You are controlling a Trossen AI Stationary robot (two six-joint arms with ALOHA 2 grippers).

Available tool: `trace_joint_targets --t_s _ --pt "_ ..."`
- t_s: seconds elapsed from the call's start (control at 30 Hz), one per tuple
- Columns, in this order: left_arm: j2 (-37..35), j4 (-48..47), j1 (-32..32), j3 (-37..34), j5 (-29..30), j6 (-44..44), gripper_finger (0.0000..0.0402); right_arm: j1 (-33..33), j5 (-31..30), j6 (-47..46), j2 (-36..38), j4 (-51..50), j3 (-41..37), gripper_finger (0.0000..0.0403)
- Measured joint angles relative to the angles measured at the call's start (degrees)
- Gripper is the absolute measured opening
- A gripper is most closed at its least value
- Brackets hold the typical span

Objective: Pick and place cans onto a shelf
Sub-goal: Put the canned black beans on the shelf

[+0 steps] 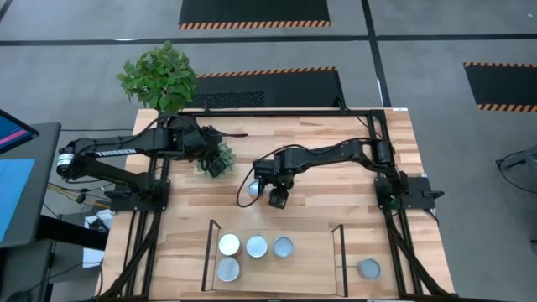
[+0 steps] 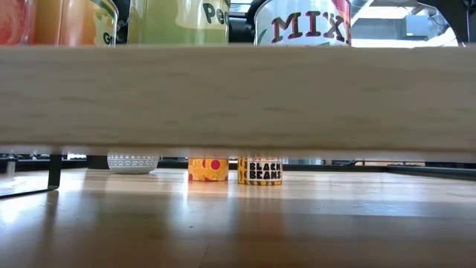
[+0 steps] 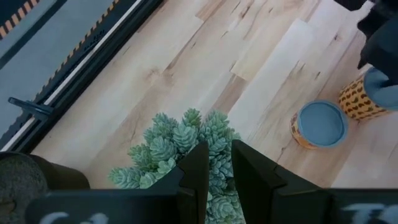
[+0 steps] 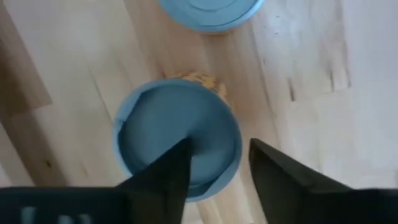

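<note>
The shelf (image 1: 273,256) lies at the table's near edge with thin dark brackets at its sides. Several blue-topped cans (image 1: 257,246) stand on it. Two cans stand at mid-table: a yellow-red one (image 1: 251,190) and a "black beans" one (image 2: 260,170). My right gripper (image 1: 277,198) is open just above the black-beans can (image 4: 177,140). One finger is over its top and the other is off its side; I cannot tell whether they touch it. My left gripper (image 1: 218,161) hovers over a small succulent (image 3: 186,140), fingers nearly together and empty.
One more can (image 1: 367,268) stands to the right of the shelf's right bracket. A leafy plant (image 1: 159,77) stands at the table's far left corner. In the low view, the shelf board (image 2: 238,100) fills the middle of the picture and the succulent's white pot (image 2: 132,162) shows under it.
</note>
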State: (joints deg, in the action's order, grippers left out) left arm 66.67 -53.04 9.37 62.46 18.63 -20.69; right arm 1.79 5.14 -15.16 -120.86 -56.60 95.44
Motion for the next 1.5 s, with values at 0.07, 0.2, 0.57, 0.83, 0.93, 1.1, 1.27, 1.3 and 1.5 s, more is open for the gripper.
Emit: trace_joint_targets --t_s 0.07,0.2,0.57,0.83,0.93,1.1,1.27,1.3,1.5 --pt "0.00 0.00 0.00 0.00 0.00 0.03 0.0059 0.30 0.16 0.00 -0.04 0.06 0.00 0.0140" --pt "0.00 0.04 0.00 0.00 0.00 0.33 0.0059 0.37 0.16 -0.67 0.15 0.15 -0.04 0.0036" --pt "0.00 0.04 0.00 0.00 0.00 2.78 0.0059 -3.53 -3.01 -13.39 8.44 -6.45 -0.28 0.0005" --pt "0.00 0.02 0.00 0.00 -0.06 5.41 0.0059 -13.45 -4.45 -31.66 16.54 -13.53 -0.22 0.0004" --pt "-0.02 -0.12 0.00 0.00 -0.11 5.44 0.0059 -18.74 -4.84 -39.95 16.52 -14.61 -0.22 0.0004" --pt "-0.02 -0.09 0.00 0.00 -0.13 5.46 0.0059 -25.64 -7.03 -55.04 16.52 -17.98 -0.24 0.0004" --pt "-0.02 0.04 0.00 0.00 -0.11 5.46 0.0059 -29.28 -7.04 -60.76 16.52 -20.26 -0.24 0.0004" --pt "-0.02 0.04 0.00 0.00 -0.11 5.45 0.0059 -29.71 -7.16 -60.75 16.52 -20.14 -0.24 0.0004" --pt "-0.02 0.09 0.00 0.00 -0.09 5.01 0.0059 -30.50 -8.14 -51.08 13.51 -19.34 -0.30 0.0004"
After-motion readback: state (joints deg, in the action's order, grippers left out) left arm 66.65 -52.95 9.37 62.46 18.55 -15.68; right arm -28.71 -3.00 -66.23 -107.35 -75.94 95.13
